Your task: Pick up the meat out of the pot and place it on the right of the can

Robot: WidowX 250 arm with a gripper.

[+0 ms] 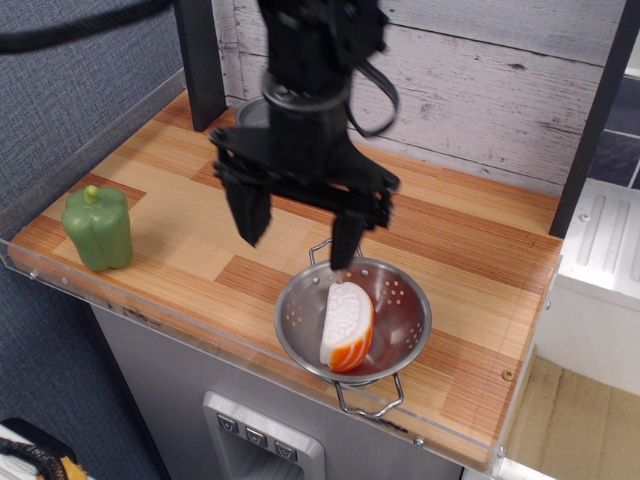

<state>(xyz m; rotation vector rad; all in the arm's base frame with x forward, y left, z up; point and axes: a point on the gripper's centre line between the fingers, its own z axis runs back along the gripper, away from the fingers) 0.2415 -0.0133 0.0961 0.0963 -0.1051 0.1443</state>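
The meat (346,328), a white ridged wedge with an orange striped rind, leans inside the steel pot (400,305) near the table's front edge. My black gripper (298,238) hangs open and empty above the wood, just up and left of the pot. Its right finger is over the pot's far handle. The can (253,112) is almost hidden behind the arm; only a sliver of its silver rim shows at the back.
A green toy pepper (99,227) stands at the left front of the wooden tabletop (450,250). A dark post (199,60) rises at the back left. A plank wall backs the table. A clear rim edges the front.
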